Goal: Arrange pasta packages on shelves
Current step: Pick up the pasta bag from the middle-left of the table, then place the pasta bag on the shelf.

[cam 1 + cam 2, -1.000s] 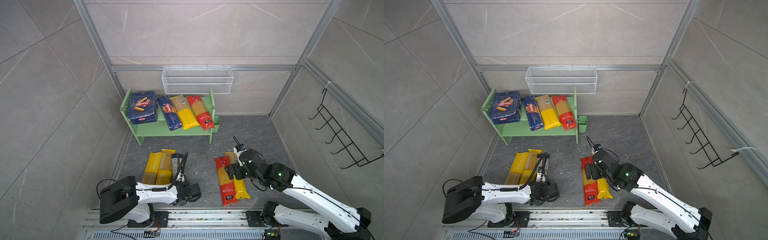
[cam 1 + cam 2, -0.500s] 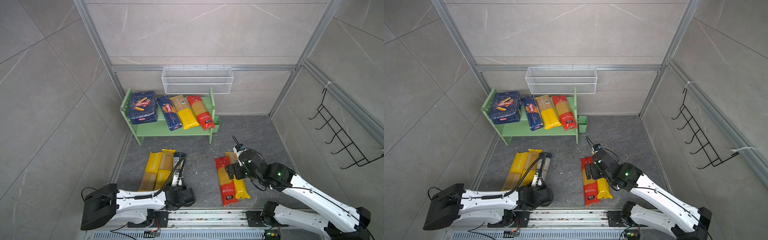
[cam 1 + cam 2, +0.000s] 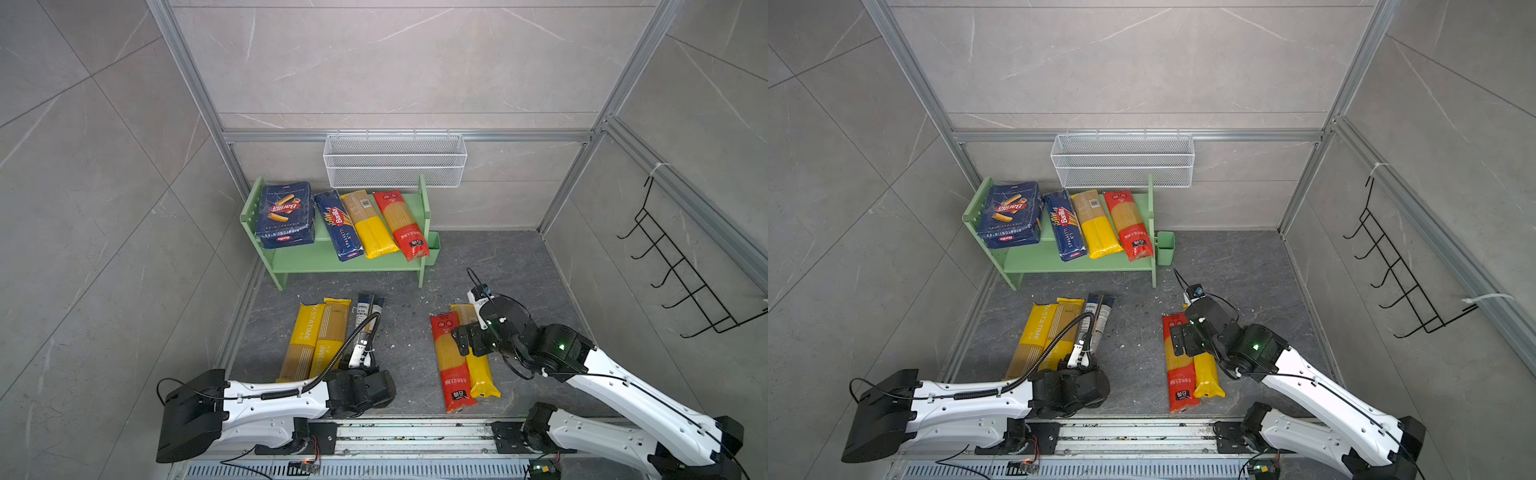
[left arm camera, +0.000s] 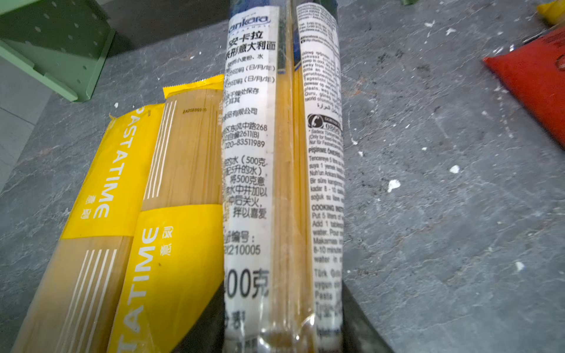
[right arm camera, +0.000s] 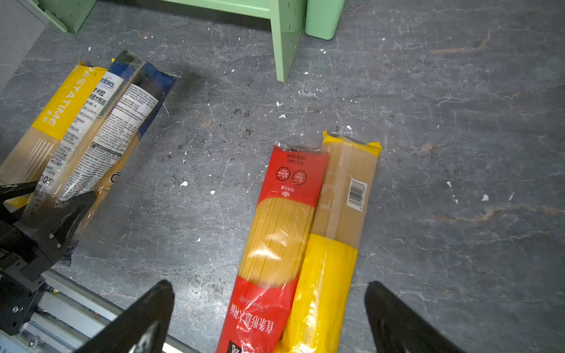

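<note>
My left gripper (image 4: 282,336) is shut on the near end of a clear spaghetti pack with white labels and a blue far end (image 3: 369,305). That pack is held up off the floor, beside two yellow PASTATIME packs (image 3: 309,336) that lie on it. The grip also shows in the right wrist view, where the left gripper (image 5: 50,211) holds the pack (image 5: 122,113). My right gripper (image 5: 269,321) stands open over a red pack (image 3: 449,361) and a yellow pack (image 3: 478,370), touching neither. The pale green shelves (image 3: 316,262) carry dark blue Barilla boxes (image 3: 284,212), a blue Barilla pack (image 3: 338,226), a yellow pack (image 3: 370,224) and a red pack (image 3: 401,224) on top.
A white wire basket (image 3: 395,160) hangs on the back wall above the shelves. A black hook rack (image 3: 681,270) is on the right wall. A small green cup (image 3: 1165,247) hangs on the shelf's right side. The arms' metal rail (image 3: 395,432) runs along the front edge. White crumbs dot the floor.
The left arm has stretched out along the front and raised its gripper a little, its jaws staying on the labelled pack. The right arm has not moved.
</note>
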Controlling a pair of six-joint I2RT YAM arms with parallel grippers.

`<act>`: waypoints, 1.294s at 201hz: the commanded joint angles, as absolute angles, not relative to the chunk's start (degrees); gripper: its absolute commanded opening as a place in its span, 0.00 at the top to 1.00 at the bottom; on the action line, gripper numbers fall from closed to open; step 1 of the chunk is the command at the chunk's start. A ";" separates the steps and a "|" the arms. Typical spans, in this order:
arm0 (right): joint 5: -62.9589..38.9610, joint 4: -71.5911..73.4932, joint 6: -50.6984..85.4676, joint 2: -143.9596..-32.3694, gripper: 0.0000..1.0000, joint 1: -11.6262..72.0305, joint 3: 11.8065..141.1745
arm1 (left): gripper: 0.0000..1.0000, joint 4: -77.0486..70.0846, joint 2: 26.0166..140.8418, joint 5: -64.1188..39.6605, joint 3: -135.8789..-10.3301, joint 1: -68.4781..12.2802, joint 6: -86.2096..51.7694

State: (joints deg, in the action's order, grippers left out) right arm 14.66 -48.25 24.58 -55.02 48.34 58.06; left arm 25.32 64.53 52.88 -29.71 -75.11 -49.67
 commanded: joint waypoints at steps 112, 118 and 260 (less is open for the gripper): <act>17.79 -54.11 22.92 -48.70 0.00 47.60 61.95 | 1.00 -2.92 68.36 46.11 -40.80 -58.37 -22.67; 17.97 -54.29 22.93 -48.61 0.00 47.55 62.11 | 1.00 -3.34 69.01 45.61 -41.24 -57.98 -22.21; 23.56 -60.76 23.97 -48.99 0.00 46.98 69.11 | 1.00 -17.95 85.81 32.41 -55.70 -44.77 -11.89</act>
